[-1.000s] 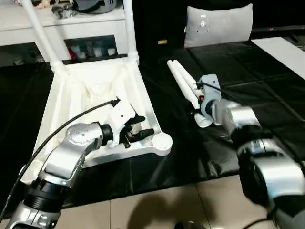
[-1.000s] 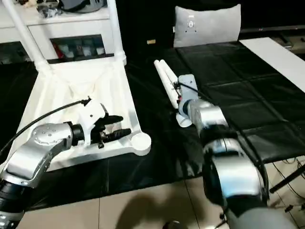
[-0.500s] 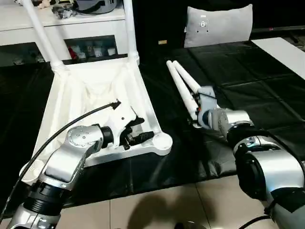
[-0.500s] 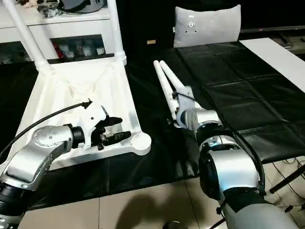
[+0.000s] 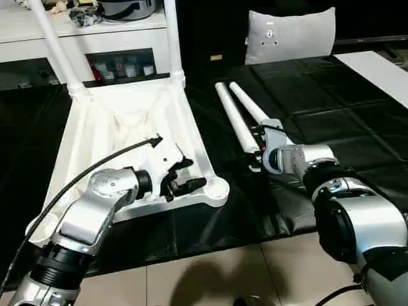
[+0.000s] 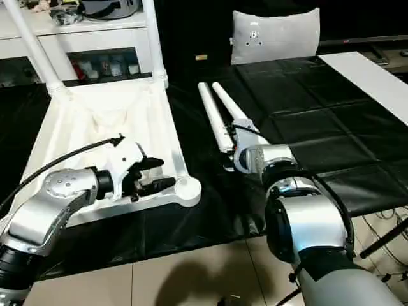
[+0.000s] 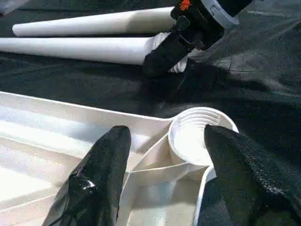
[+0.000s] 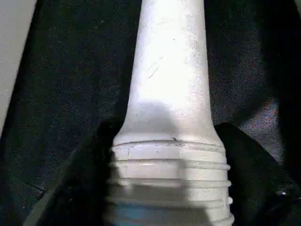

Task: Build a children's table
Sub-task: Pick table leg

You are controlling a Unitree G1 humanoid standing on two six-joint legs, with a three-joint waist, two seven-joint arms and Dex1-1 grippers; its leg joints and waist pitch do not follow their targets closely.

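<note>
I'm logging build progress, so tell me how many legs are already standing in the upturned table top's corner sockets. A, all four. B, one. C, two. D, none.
C: two legs rise from the far corners of the table top, while two loose legs lie on the black mat and the near socket is empty.

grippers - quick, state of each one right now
Left gripper: open, fingers astride the round corner socket of the white plastic tabletop.
Right gripper: fingers around the threaded end of a white tapered leg; grip not confirmed.
</note>
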